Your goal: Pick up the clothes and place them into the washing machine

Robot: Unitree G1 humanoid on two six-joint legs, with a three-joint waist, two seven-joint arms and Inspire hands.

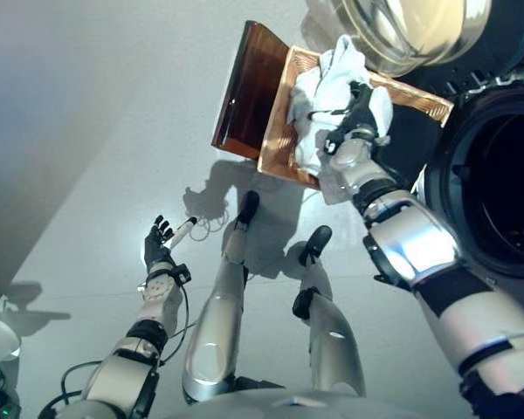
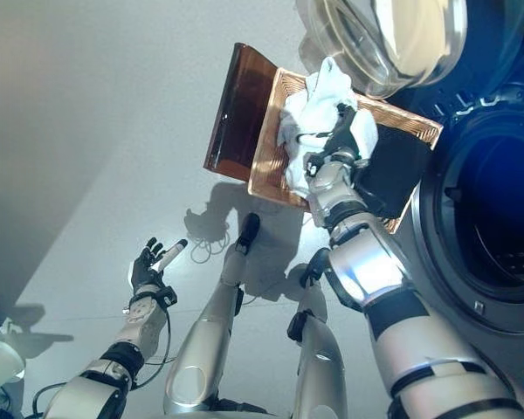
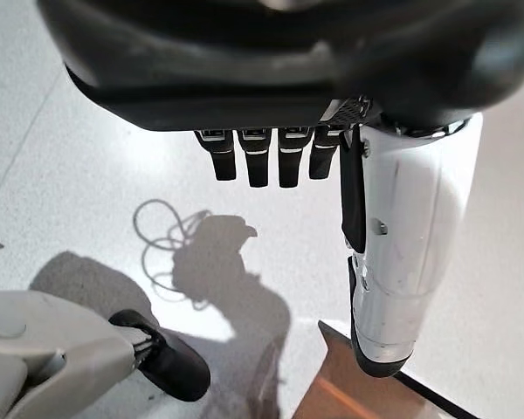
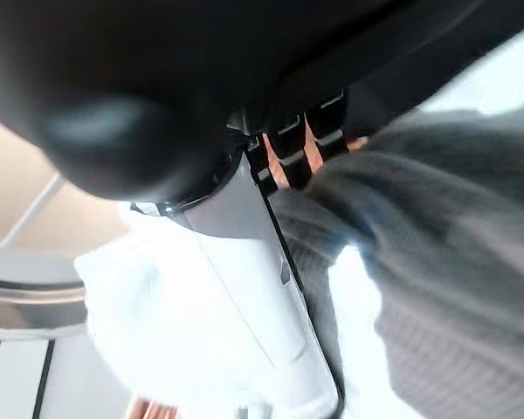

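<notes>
the right hand [image 2: 339, 133] reaches into the brown woven basket [image 2: 272, 153], fingers buried in the crumpled white clothes [image 2: 319, 100]; grasp unclear. the left hand [image 1: 160, 240] hangs relaxed.

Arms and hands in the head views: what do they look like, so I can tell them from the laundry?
Both arms are glossy silver-grey shells with black joint bands. The left hand is dark with a white-covered thumb; the right hand is dark above a silver wrist. Dark fingers stand in a row.
</notes>
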